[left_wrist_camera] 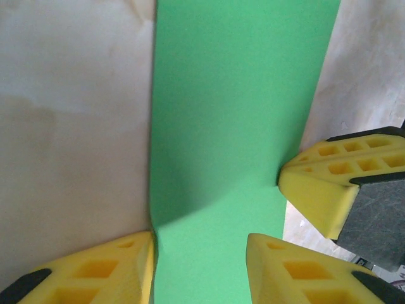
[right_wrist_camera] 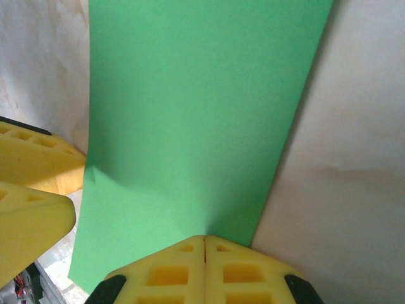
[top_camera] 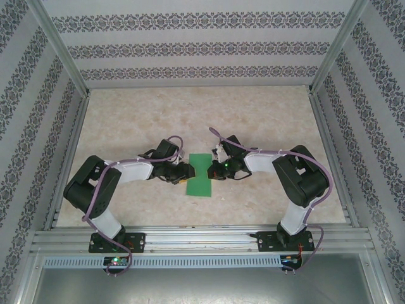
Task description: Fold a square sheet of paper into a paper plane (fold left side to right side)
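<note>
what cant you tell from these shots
paper side edges at the middle, top view: covered by left hand and right hand
paper's full length, both wrist views: cut off by the top edge
any crease, top view: too small

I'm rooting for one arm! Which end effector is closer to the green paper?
Right, narrowly: the right end effector is shut on the right edge of the green paper. The left end effector sits at the opposite edge, fingers apart around it.
</note>
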{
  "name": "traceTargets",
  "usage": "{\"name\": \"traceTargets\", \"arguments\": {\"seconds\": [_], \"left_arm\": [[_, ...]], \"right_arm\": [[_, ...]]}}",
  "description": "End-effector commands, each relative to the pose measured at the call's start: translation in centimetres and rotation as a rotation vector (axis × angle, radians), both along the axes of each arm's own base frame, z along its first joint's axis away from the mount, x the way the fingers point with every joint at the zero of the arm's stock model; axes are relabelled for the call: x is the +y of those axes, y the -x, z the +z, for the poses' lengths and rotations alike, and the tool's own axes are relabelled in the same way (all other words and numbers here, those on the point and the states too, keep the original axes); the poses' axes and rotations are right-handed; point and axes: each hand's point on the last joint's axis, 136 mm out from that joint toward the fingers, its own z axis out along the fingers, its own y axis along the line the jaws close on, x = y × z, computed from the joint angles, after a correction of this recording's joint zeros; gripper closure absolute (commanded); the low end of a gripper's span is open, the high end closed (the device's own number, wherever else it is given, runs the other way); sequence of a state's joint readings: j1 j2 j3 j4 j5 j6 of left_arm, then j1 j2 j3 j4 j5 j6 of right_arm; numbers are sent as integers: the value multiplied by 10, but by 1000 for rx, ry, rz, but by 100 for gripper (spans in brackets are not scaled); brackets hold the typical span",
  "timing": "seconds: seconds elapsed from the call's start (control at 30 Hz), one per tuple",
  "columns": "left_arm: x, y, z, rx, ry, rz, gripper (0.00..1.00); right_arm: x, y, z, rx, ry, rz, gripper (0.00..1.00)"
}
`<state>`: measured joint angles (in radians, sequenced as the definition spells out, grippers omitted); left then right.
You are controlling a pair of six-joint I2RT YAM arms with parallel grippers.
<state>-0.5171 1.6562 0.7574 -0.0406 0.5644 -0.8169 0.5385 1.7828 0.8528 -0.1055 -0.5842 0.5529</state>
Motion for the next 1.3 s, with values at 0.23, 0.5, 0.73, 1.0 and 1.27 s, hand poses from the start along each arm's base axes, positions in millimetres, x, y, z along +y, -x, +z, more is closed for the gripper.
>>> {"name": "traceTargets", "arguments": {"seconds": [0.23, 0.5, 0.73, 1.0, 1.27], "left_arm": [[4, 16, -5, 56, -2, 39, 61], [-3, 15, -7, 63, 22, 33, 73], [-1, 16, -3, 57, 23, 44, 87], [-8, 14, 11, 50, 62, 99, 98], [-17, 14, 18, 51, 74, 186, 100]], "right_arm": [[-14, 1, -15, 25, 73, -15, 100], [-14, 1, -14, 23, 72, -15, 100], [-11, -3, -7, -2, 56, -9, 100], [-12, -24, 32, -189, 19, 16, 82], [-34, -8, 78, -551, 103, 94, 55]]}}
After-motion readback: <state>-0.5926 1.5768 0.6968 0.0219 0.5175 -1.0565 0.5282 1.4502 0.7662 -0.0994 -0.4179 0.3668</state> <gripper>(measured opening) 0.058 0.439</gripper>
